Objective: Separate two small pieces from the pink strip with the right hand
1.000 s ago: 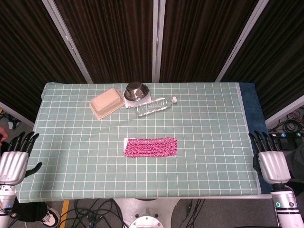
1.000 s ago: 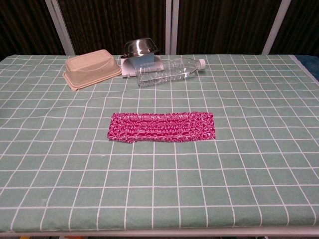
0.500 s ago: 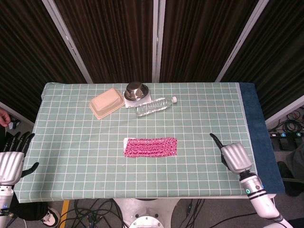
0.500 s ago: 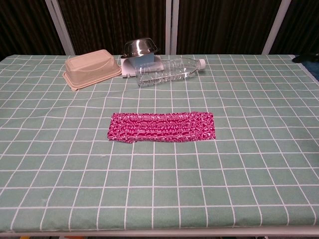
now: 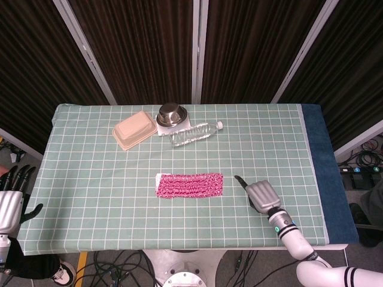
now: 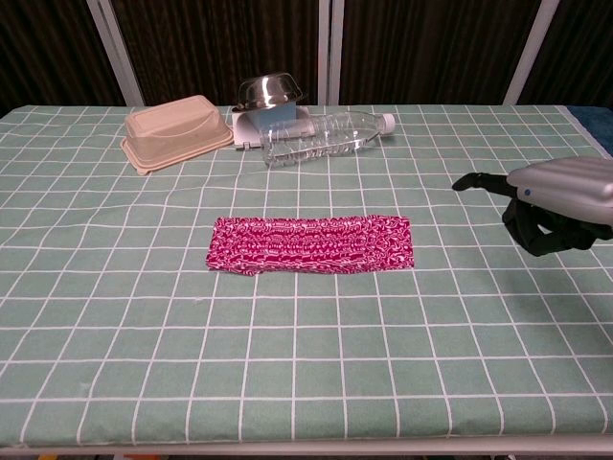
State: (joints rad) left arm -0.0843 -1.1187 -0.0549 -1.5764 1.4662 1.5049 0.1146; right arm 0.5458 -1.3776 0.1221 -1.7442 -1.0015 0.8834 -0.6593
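Note:
The pink strip lies flat near the middle of the green checked table, long side running left to right. My right hand hovers over the table just right of the strip's right end, not touching it. One digit stretches out toward the strip while the rest bend downward, and it holds nothing. My left hand hangs off the table's left edge with straight, spread fingers, empty; the chest view does not show it.
At the back of the table sit a beige lidded food box, a steel bowl on a white block, and a clear plastic bottle lying on its side. Cables lie on the floor below the front edge.
My right hand has swept in from the table's right edge leftward to just beside the strip's right end, its fingers bending down. The left hand has drifted slightly further left. The strip has not moved.

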